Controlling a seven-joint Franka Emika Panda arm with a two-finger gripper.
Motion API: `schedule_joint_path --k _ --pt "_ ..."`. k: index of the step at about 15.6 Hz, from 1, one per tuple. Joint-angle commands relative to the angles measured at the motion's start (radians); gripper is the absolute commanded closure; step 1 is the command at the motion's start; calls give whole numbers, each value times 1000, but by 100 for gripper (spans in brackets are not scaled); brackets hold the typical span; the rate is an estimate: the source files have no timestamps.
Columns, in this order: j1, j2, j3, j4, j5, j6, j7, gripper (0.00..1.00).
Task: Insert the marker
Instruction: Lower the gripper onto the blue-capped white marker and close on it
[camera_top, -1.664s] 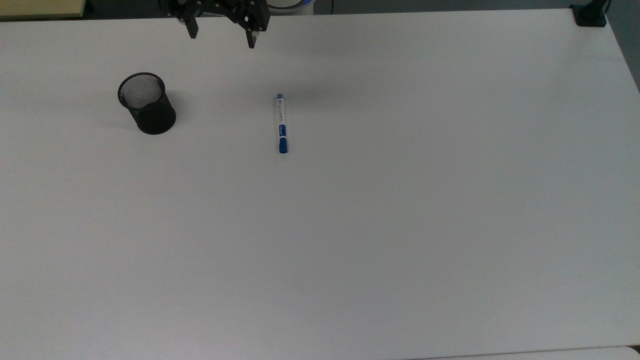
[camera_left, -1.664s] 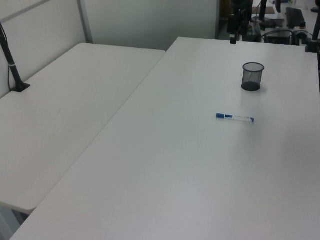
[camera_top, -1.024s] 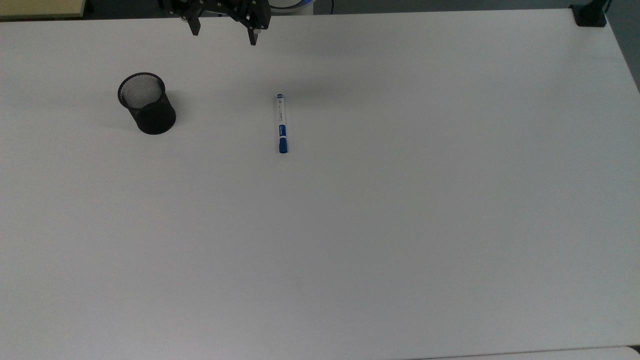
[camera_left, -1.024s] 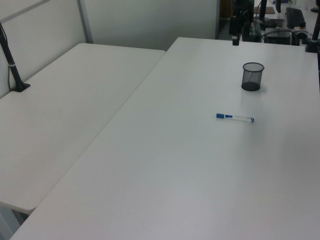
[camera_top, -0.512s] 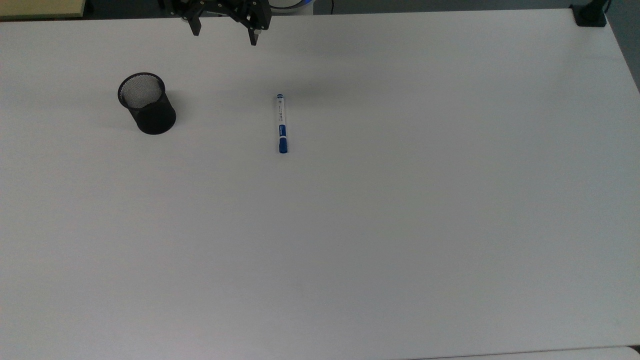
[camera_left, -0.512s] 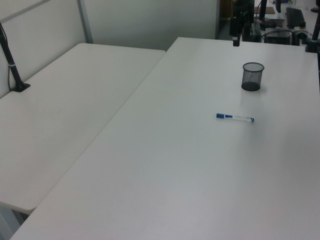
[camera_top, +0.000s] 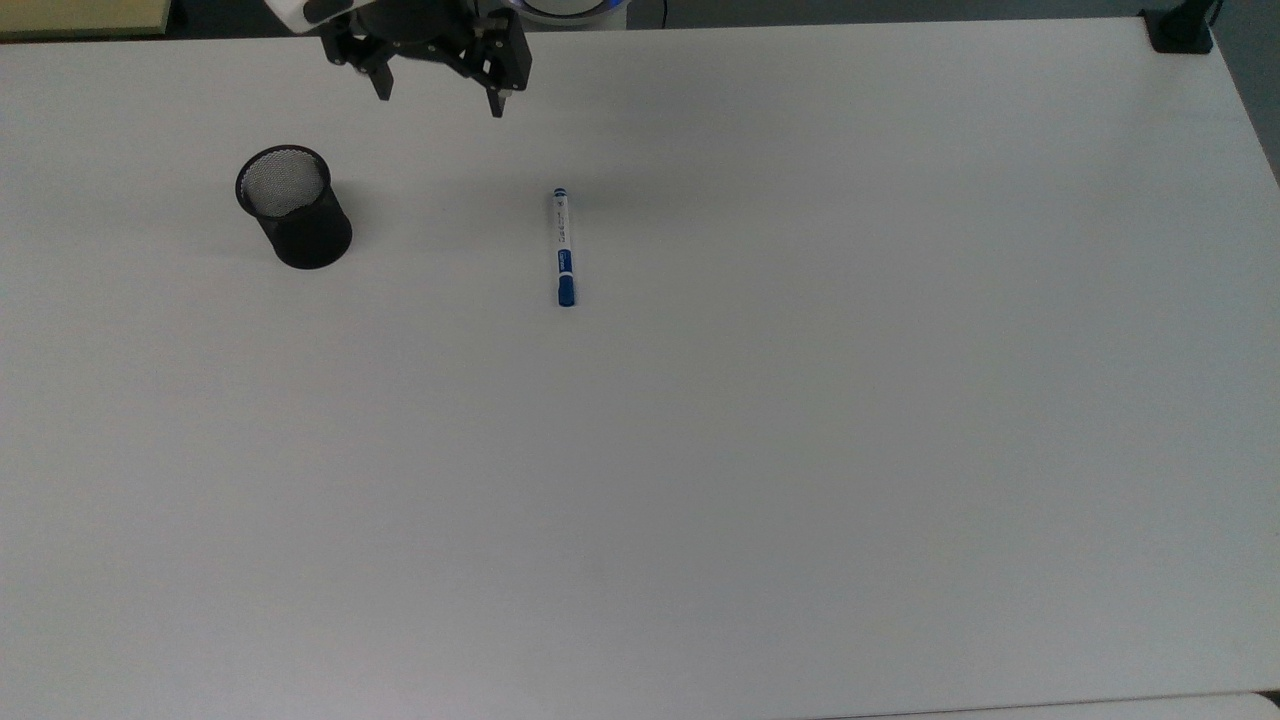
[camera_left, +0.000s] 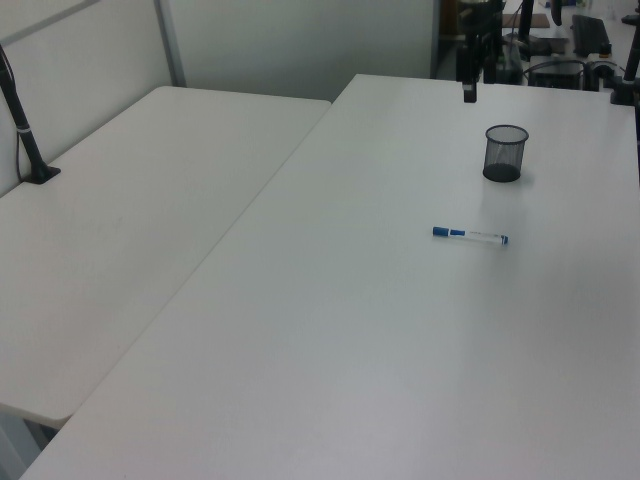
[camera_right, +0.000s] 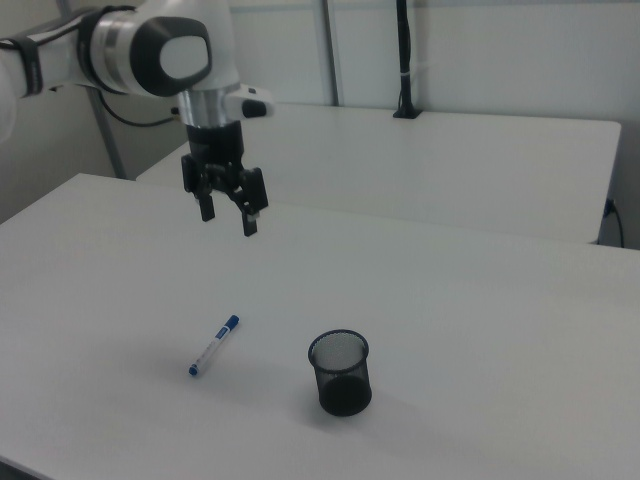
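The end effector (camera_top: 439, 98) had come a little further out over the table (camera_top: 800, 450) than in the frame half a second before, its white wrist housing now showing at the top view's upper edge, which suggested the approach to the marker (camera_top: 564, 247) had begun. Its fingers stood wide apart and held nothing. The marker and the black mesh cup (camera_top: 293, 207) lay exactly as earlier, the marker flat on the table, well apart from the cup and not yet reached.
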Motion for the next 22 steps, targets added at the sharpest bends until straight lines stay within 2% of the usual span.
schedule_joint_path --k 1,3,5,8,10,14,18,19,20,22 --pt "-23 77 4 17 -10 -4 -94 0" --pt "12 103 15 -18 -1 -4 -94 0" --pt "90 169 13 -47 0 38 -71 0" --pt "162 185 13 -188 -7 241 1 1" --pt "166 189 13 -220 -10 278 0 2" --pt "193 257 12 -259 -21 359 27 17" --pt "203 304 12 -250 -46 427 105 43" --pt "203 314 12 -247 -49 441 119 56" --pt "203 314 12 -247 -61 444 120 74" --pt "201 312 12 -230 -63 442 123 93"
